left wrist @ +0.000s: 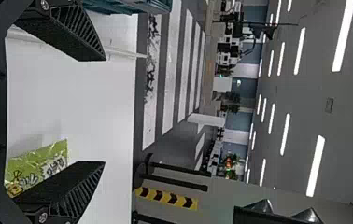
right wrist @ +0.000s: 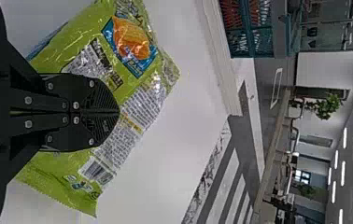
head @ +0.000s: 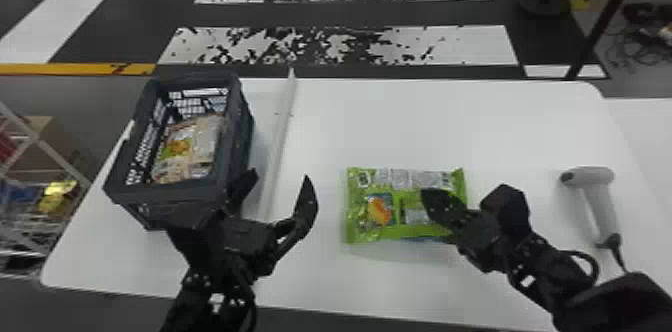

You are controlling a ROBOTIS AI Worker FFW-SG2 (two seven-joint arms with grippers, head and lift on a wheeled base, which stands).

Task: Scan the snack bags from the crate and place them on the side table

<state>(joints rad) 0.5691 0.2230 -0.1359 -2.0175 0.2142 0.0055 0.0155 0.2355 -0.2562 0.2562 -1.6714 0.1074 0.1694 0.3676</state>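
The white surface (head: pixel 425 121) carries the crate (head: pixel 170 193), snack bags (head: pixel 190 148) inside. Right of it lies a green bag (head: pixel 380 211). The left claw (head: pixel 281 181) gapes open near the crate; the right claw (head: pixel 429 197), closed, is over the green bag. The scanner (head: pixel 595 178) lies rightmost.

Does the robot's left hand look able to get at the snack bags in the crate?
Probably yes: the crate is open above, and the left hand is open beside it, though its side wall may hinder.
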